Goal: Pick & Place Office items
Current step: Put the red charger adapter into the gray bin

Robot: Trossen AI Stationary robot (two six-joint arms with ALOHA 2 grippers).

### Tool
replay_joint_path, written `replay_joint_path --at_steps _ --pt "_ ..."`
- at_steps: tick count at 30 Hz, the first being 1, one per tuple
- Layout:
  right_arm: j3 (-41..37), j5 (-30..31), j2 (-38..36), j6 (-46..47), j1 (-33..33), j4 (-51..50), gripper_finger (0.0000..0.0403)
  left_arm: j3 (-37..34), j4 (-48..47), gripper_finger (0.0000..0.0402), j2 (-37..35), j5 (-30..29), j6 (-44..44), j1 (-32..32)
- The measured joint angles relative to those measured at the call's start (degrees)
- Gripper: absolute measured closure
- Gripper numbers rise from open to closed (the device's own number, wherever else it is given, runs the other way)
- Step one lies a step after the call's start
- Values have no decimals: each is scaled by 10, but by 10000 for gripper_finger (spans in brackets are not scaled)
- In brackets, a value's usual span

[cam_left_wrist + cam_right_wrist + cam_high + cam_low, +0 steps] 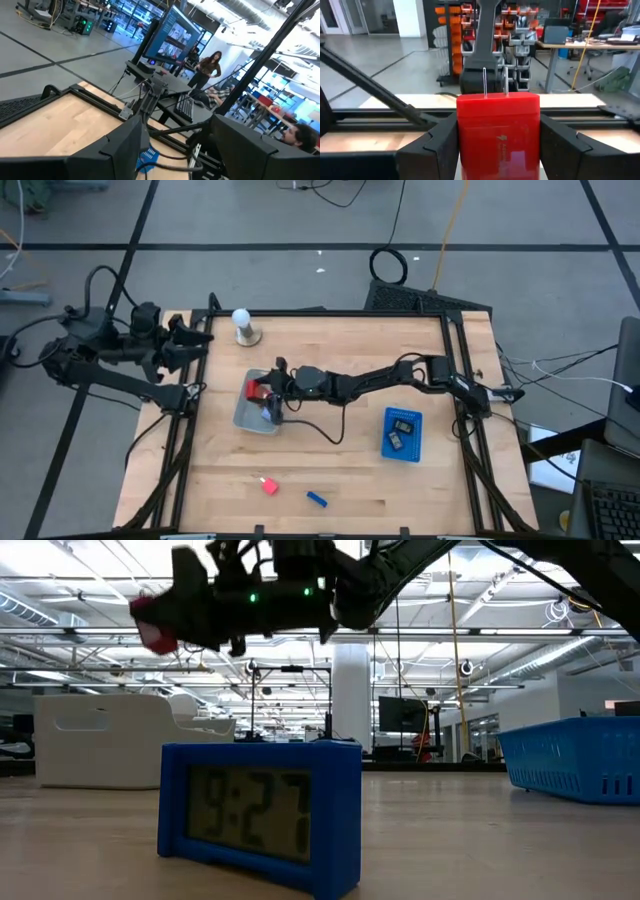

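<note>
My right gripper (262, 391) reaches from the table's right edge over the grey tray (246, 418) and is shut on a red blocky item with two metal prongs (498, 131). The low view shows that red item (150, 628) high above the tabletop. A small bluish item (270, 414) lies in the grey tray. Another red item (268, 486) and a blue item (317, 499) lie on the wood near the near edge. Two dark items sit in the blue tray (402, 448). My left gripper (193, 341) waits open at the table's far left corner. My right gripper pinches the red item between its two fingers, one finger (437, 146) on each opposite side face (465, 137). The fingers come about level from the table's right. The item is lifted clear above the grey tray, its prongs (495, 82) pointing up.
A white ball on a brass base (243, 327) stands near the far edge, beyond the grey tray. A blue clock-like block (260, 815) stands close to the low camera. The right arm's cable (335, 425) trails over the middle of the table. Bare wood lies between the trays.
</note>
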Motion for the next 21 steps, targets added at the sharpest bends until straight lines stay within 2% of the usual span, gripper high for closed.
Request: replay_joint_path --at_steps 21 --pt "-24 -4 19 -19 -28 -23 198 0 -11 160 0 0 -7 0"
